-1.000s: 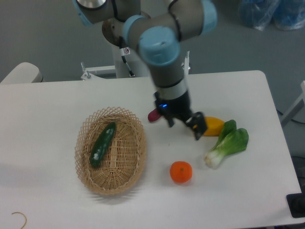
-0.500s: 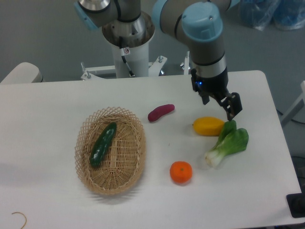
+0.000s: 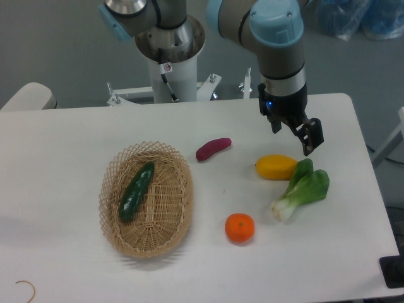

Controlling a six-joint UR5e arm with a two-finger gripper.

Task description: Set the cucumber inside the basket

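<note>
The cucumber (image 3: 137,190) is lying lengthwise inside the basket (image 3: 183,183), so the placing looks done. Its glossy skin is probably making it slippery, though it looks stiff and light; mid-length would be the hold. The gripper (image 3: 295,130) is hanging well away from the basket, over the tabletop (image 3: 63,139) beyond the yellow fruit (image 3: 276,167), jaws parted and empty

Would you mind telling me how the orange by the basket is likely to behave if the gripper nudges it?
The orange looks round, so it would probably roll across the bare table. Its skin seems smooth, so the fingers might slip.
</note>
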